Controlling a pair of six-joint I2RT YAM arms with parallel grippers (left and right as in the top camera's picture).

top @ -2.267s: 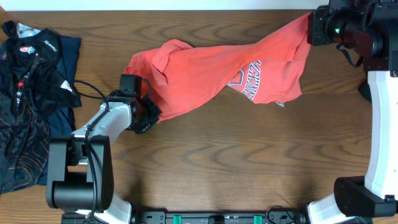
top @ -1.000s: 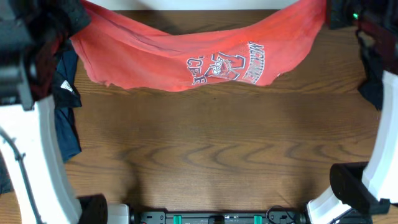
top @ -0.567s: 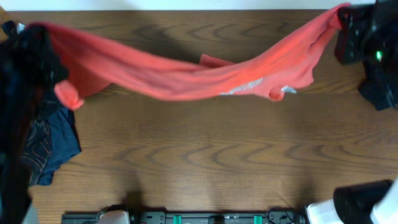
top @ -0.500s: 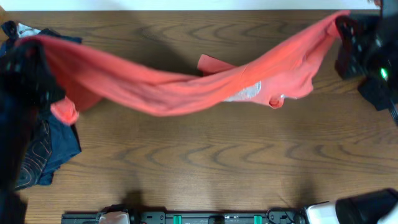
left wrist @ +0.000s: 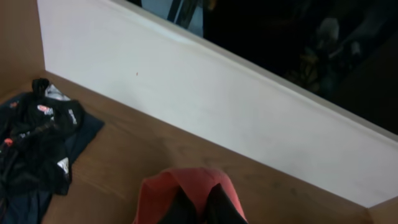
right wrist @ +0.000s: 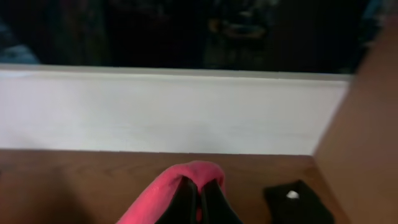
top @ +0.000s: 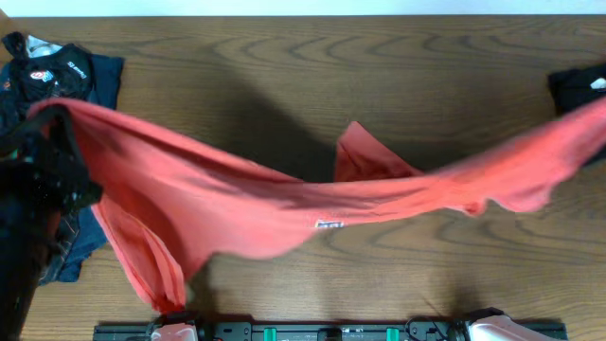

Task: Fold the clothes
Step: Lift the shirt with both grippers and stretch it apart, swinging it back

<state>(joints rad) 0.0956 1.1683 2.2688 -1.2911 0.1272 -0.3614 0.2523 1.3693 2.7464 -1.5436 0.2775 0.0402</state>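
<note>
The coral-red T-shirt (top: 284, 204) hangs stretched in the air across the whole table, from left edge to right edge, sagging in the middle with a small bit of the lettering showing. My left gripper (left wrist: 199, 210) is shut on the shirt's left end (left wrist: 186, 186); the arm shows as a dark blur at the left in the overhead view (top: 43, 180). My right gripper (right wrist: 199, 202) is shut on the shirt's right end (right wrist: 180, 177); it is out of the overhead frame. The lettering is mostly hidden.
A pile of dark navy and black clothes (top: 57, 76) lies at the table's far left, also in the left wrist view (left wrist: 37, 143). A black cloth (top: 578, 90) lies at the far right, also in the right wrist view (right wrist: 298, 202). A white wall (left wrist: 217, 106) runs behind the table.
Both arms have lifted the shirt and pulled it wide. The right gripper has left the overhead frame. The shirt now hangs higher and nearer.
</note>
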